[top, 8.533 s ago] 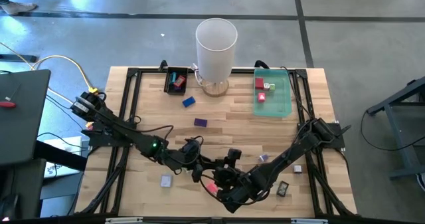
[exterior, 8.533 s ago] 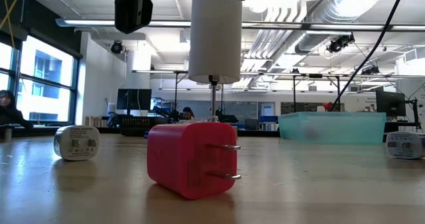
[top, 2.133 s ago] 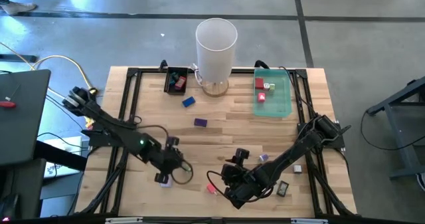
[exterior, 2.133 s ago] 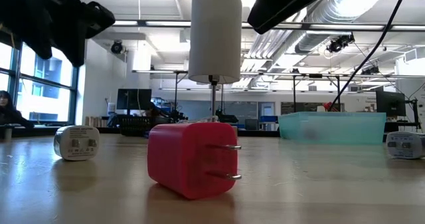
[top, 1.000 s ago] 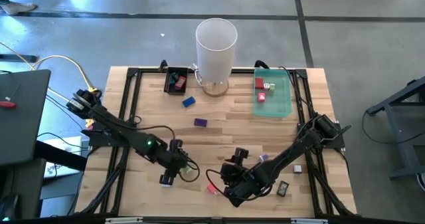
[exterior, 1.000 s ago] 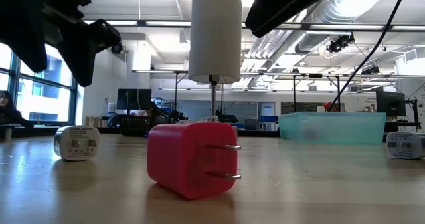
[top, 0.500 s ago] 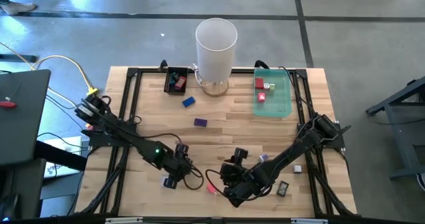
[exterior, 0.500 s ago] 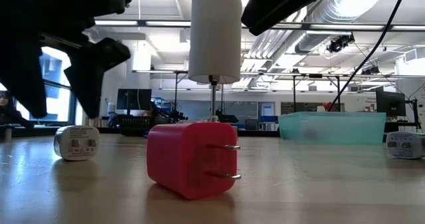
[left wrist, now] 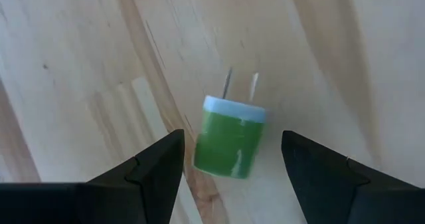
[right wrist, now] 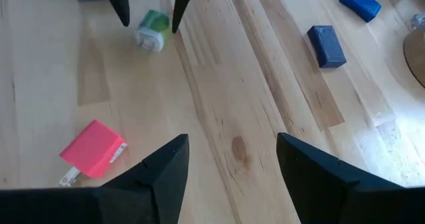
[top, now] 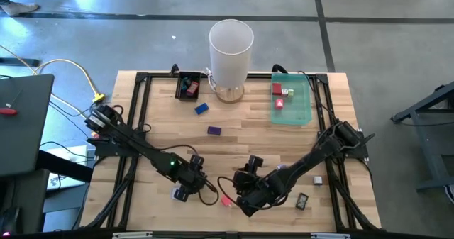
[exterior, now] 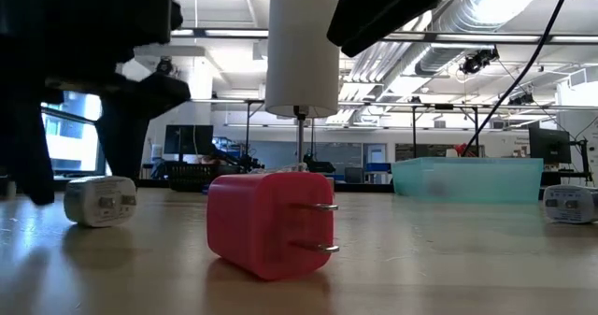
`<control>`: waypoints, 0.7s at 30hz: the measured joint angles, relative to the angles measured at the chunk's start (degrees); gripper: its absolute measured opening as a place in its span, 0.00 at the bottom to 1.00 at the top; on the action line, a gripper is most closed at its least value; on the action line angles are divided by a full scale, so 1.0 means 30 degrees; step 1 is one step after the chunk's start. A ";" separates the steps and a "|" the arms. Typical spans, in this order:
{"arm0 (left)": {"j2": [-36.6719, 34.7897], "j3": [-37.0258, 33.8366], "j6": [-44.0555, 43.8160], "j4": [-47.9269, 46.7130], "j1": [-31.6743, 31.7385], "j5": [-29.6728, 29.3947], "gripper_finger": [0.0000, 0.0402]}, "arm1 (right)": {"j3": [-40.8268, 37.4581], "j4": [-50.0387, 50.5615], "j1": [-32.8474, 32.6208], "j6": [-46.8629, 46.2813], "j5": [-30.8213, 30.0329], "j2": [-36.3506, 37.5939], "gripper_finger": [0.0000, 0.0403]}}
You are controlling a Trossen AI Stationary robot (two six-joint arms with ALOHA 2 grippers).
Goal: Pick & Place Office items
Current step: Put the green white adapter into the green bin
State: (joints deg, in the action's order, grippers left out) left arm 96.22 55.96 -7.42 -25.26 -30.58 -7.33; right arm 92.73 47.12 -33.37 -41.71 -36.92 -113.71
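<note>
With your left gripper (left wrist: 226,159) open and straddling the green plug block (left wrist: 230,137) lying on the table's (top: 241,141) near-left part, centre its body between the jaws, lower squarely, then close on its flat sides.

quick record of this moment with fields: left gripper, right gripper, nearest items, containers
left gripper: open, fingers either side of the green plug adapter, not touching it
right gripper: open, empty, above bare wood
pink plug adapter: lying on the table between the two grippers
blue blocks: and, loose mid-table
white cylinder: upright at the far edge
green tray: holds red and light pieces
black tray: holds small pieces
</note>
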 joint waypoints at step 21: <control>0.0652 0.0000 0.0982 0.0015 0.0150 0.0423 0.47 | 0.0000 -0.0432 0.0556 0.0015 0.0996 0.0000 0.53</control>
State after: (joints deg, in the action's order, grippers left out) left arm 98.17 55.96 -4.47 -25.21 -30.13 -6.07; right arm 92.73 45.82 -31.70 -41.67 -33.93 -113.71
